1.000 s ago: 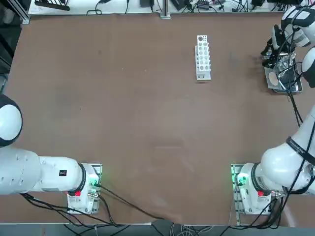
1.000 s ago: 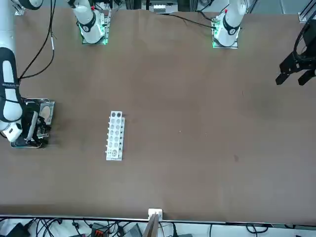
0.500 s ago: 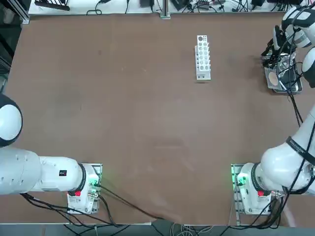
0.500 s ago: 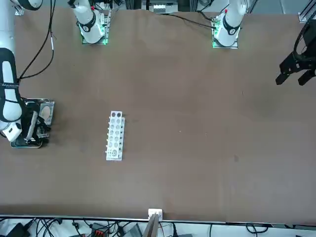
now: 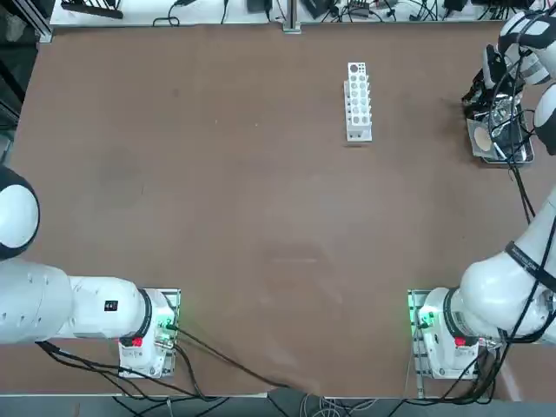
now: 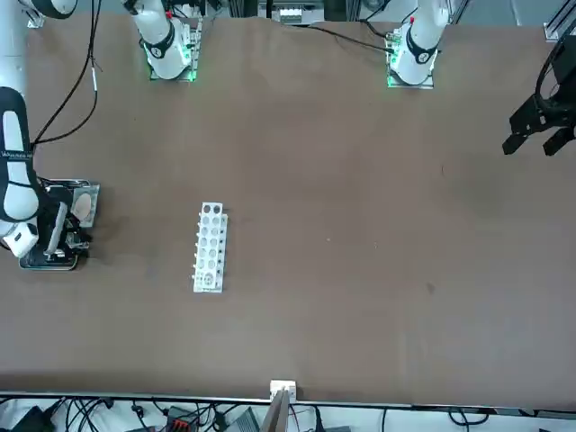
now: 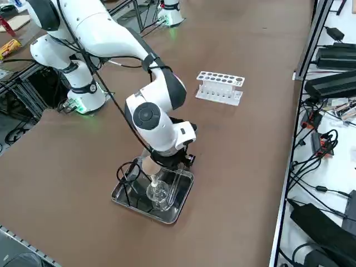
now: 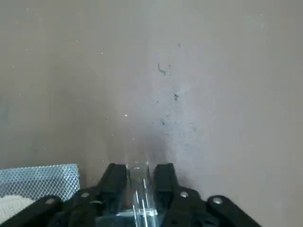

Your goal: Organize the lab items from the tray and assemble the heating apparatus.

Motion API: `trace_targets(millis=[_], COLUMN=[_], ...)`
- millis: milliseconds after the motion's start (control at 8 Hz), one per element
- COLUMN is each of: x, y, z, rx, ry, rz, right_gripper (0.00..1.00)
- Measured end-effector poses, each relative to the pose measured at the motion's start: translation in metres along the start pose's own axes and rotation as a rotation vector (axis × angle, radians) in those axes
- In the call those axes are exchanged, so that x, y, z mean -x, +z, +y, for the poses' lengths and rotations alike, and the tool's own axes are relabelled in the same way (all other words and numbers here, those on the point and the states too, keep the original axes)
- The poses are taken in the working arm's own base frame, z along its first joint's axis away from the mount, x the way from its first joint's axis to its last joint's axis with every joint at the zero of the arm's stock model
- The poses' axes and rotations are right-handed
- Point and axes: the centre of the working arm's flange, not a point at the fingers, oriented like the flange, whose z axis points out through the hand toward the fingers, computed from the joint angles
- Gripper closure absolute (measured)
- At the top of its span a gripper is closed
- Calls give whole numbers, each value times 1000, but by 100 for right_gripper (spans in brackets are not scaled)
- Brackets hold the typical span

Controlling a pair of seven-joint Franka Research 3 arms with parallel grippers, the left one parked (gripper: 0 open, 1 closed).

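My right gripper (image 8: 138, 172) is closing around the clear glass test tube. In the right side view the burner (image 7: 157, 192) stands beside the gripper (image 7: 162, 170), in the shiny silver tray (image 7: 168, 217). Its base rests on the tray. The black wire tripod (image 7: 127, 174) stands in the tray's near end. The grey mesh (image 8: 39, 180) with its tan centre (image 5: 482, 137) lies in the tray beside the fingers. From overhead the gripper (image 5: 480, 97) is at the table's far right.
A white test-tube rack (image 5: 358, 100) stands left of the tray on the brown table, also seen from the side (image 7: 219, 87). The table's right edge runs close beside the tray (image 5: 514, 159). Cables hang off the far edge.
My right gripper has shifted slightly toward the table's far edge, now closing around the test tube. The tray, mesh and rack have not moved.
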Motion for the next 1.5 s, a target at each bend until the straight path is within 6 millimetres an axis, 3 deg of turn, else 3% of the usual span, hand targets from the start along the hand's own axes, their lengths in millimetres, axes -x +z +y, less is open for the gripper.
trace_targets(millis=[250,625,1125,1500], x=[0,-5,-23,-60], y=[-1,-12,-50,-95], z=[1,10,35,55], rx=[3,28,90,57], ry=[-2,-15,-48,-15], rz=[-1,-5,-10,44], right_gripper=[75,78,78,78])
